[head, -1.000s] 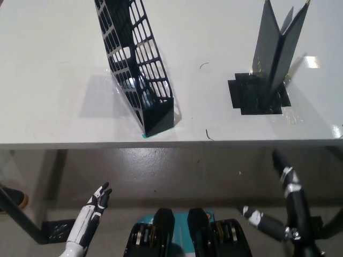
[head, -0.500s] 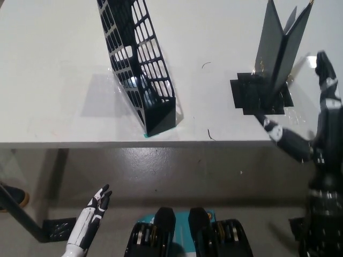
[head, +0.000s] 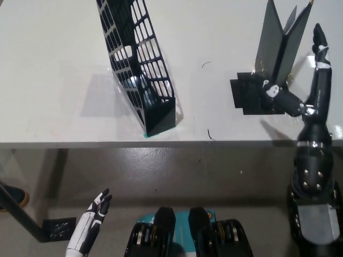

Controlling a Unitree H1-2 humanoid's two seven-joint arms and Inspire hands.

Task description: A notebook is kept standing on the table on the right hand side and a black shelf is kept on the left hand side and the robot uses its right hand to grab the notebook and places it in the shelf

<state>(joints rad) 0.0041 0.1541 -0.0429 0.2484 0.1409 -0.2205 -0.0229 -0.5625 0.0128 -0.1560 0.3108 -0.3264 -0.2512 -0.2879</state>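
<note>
Two hands in shot, going L to R. White left hand [head: 96, 210] hangs low below the table's front edge, fingers straight and slightly apart, holding nothing. On the white table [head: 53, 64], the black shelf [head: 140, 69] stands left of centre, a mesh-sided file holder running from the far edge down almost to the front edge, leaning a bit. Over toward the right edge the notebook [head: 278, 45] stands upright w/ covers splayed in a V, its foot on a black patch [head: 246, 96] on the surface. Black right hand [head: 303, 88] is up at the notebook's right side, fingers spread: one long finger [head: 320, 43] points up just right of the right cover, another [head: 276, 92] reaches in at the notebook's base. Can't tell if either actually touches it, no grip on it yet.
</note>
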